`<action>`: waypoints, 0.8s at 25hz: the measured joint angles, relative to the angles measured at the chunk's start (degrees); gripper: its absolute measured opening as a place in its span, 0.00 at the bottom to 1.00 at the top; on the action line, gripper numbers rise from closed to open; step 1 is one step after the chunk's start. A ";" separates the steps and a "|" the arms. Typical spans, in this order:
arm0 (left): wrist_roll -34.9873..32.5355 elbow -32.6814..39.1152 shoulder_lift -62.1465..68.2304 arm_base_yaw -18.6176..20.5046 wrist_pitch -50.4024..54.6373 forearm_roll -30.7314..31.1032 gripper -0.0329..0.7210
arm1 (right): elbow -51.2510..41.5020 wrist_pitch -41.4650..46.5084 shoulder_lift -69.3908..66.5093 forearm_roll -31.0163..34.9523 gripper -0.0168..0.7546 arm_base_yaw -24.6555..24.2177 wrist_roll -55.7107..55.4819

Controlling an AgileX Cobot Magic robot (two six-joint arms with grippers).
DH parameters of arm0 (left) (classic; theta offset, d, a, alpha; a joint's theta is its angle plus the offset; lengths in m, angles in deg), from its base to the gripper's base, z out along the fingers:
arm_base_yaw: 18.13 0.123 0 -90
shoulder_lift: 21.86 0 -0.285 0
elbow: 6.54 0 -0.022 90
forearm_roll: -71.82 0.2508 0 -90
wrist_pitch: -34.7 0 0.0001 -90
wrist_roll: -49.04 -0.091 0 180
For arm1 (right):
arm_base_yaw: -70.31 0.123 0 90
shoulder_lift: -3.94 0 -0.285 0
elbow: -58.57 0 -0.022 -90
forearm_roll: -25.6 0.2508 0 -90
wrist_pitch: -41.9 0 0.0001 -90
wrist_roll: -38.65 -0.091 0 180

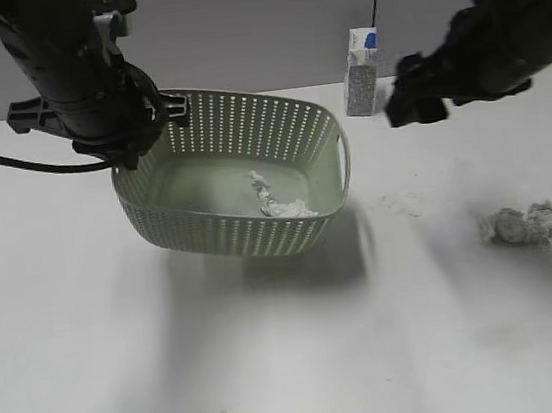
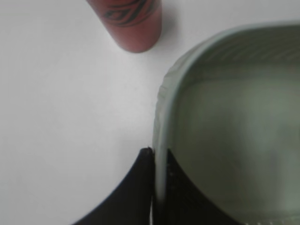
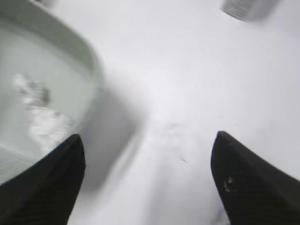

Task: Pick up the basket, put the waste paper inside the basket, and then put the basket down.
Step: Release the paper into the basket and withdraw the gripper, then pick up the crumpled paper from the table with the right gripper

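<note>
Above the white table (image 1: 276, 368), the left gripper (image 2: 157, 187) clamps the basket (image 1: 243, 185) by its rim, holding it tilted off the surface with waste paper (image 1: 277, 201) inside. Only the left wrist view catches the red can (image 2: 133, 23) beside it. The right gripper (image 3: 147, 183) hangs high, fingers wide and empty, another paper wad (image 1: 525, 224) below.

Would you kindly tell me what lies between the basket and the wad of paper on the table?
Only bare table between the basket and the wad, per the exterior view.
</note>
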 joint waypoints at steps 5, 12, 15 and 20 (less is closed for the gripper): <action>0.00 0.00 0.00 0.00 0.06 0.00 0.04 | -9.15 0.38 2.79 -1.77 0.82 -11.03 -2.63; 0.00 0.00 0.00 0.00 0.12 0.00 0.04 | -26.68 -14.98 2.95 -1.95 0.77 -22.08 -23.74; 0.00 0.00 0.00 0.00 0.12 0.02 0.04 | -29.11 -20.88 2.95 -1.90 0.77 -22.33 -29.25; 0.00 0.00 0.00 0.00 0.12 -0.03 0.04 | -29.11 -29.02 -0.92 -1.68 0.77 -22.33 -38.98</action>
